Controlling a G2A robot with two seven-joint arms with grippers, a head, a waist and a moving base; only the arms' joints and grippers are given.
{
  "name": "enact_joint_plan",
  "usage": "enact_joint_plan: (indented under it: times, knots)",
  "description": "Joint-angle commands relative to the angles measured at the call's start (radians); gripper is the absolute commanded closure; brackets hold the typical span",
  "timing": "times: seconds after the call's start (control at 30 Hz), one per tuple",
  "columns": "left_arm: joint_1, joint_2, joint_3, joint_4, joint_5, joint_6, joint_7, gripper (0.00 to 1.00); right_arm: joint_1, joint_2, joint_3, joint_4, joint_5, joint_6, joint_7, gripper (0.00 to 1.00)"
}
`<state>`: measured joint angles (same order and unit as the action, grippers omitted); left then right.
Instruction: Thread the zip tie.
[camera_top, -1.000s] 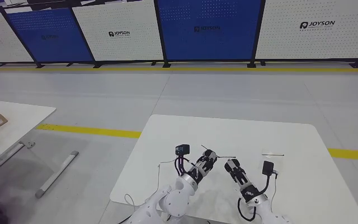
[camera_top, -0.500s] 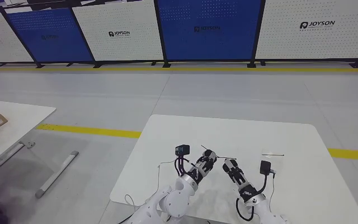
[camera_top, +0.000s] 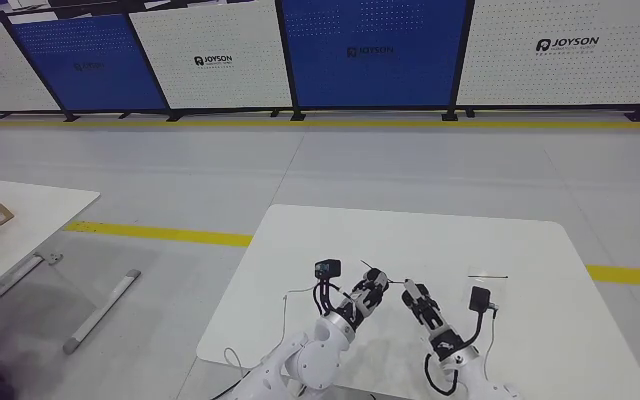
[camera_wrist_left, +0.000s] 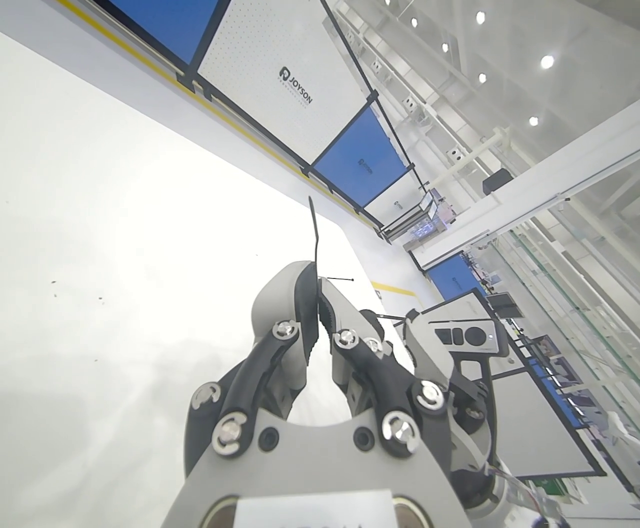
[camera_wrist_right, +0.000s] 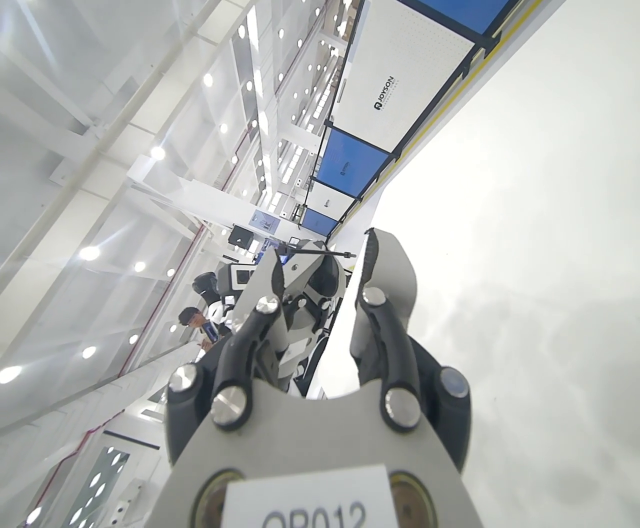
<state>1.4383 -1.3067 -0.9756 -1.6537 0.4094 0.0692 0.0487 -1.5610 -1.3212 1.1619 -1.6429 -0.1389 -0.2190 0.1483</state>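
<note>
The white, round-cornered desk (camera_top: 400, 240) stands on a grey floor (camera_top: 200, 180) and bears a thin black spare zip tie (camera_top: 487, 276) lying flat toward its right side.

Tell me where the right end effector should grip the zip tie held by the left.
Likely the bare strap of the zip tie jutting past the left end effector, which is shut on it. Come from the right end effector's own side, open jaws across the strap's flat faces, close to the pinch: the strap is thin and slightly bent, so its tip would probably flex away.
</note>
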Motion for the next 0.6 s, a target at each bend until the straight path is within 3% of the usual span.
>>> enact_joint_plan:
  times: [0.0,0.07,0.1,0.13,0.37,0.57]
  knots:
    - [0.002,0.0,0.0,-0.002,0.002,0.0,0.0,1.0,0.0,0.0,0.001,-0.001,0.002,0.001,0.0,0.81]
    - [0.003,0.0,0.001,-0.003,0.003,-0.001,0.0,1.0,0.001,0.0,0.002,-0.001,0.003,0.003,0.0,0.87]
    - [0.004,-0.001,0.001,-0.003,0.004,-0.002,0.0,1.0,0.001,0.0,0.001,-0.002,0.003,0.004,-0.001,0.97]
    - [0.004,-0.001,0.001,-0.003,0.004,-0.003,0.0,1.0,0.002,0.0,0.001,-0.002,0.003,0.005,-0.001,1.0]
    - [0.006,-0.001,-0.002,-0.009,0.004,-0.008,0.0,1.0,0.004,-0.001,-0.003,-0.001,-0.002,0.007,-0.004,1.0]
    - [0.014,0.0,0.002,-0.02,0.009,-0.037,-0.007,1.0,0.004,-0.001,-0.005,-0.002,-0.003,0.009,-0.003,1.0]
